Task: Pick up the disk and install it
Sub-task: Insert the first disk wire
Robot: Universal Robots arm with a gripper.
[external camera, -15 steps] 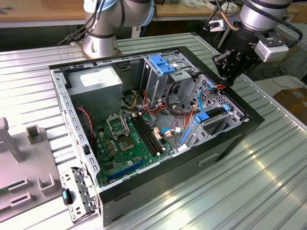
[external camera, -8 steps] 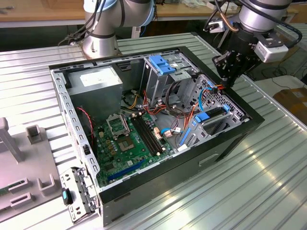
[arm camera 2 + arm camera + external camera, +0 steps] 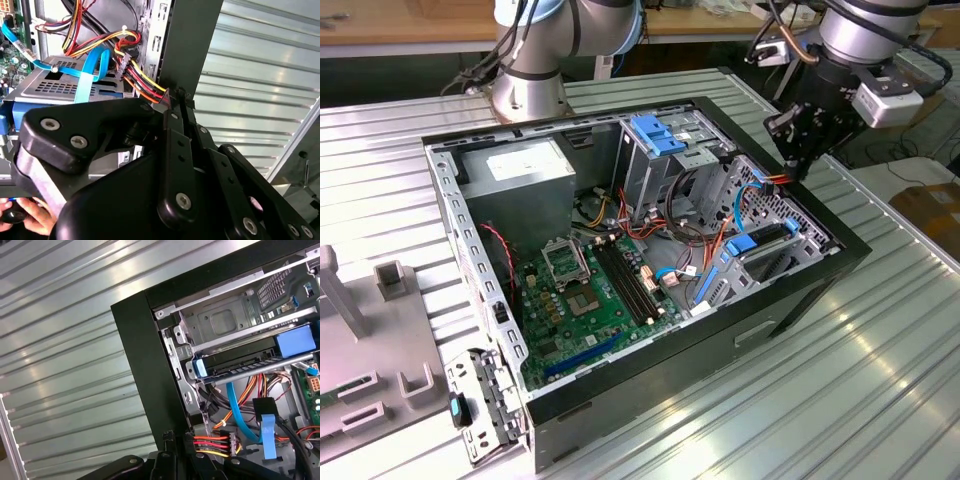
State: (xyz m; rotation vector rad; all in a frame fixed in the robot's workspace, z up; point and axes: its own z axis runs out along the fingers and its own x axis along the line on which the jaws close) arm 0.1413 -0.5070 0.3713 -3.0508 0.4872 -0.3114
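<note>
The ribbed metal tabletop (image 3: pixel 880 330) is carrying the open computer case (image 3: pixel 670 390), and the arm is hanging over the case's wall on the exterior view's right.

In the first wrist view the disk (image 3: pixel 240 361) is sitting in a bay of the grey drive cage (image 3: pixel 225 325), just inside the black case wall (image 3: pixel 145 365). Its blue carrier is showing at both ends, and it is lying level with the cage rails. Whether it is fully home I cannot tell.

The gripper (image 3: pixel 172 97) is poised at the rim of that wall with its fingers (image 3: pixel 170 150) closed on the red, yellow and orange power wires.

The risk, as I am judging it, is lying in the crowding here. The tips are working right beside the power plug (image 3: pixel 215 444), on its red, yellow and orange wires, with a blue data cable (image 3: pixel 237 410) looping close by. Any drift sideways is likely to be snagging a wire or knocking the rim, and a tugged cable could be dragging the disk out of line.
</note>
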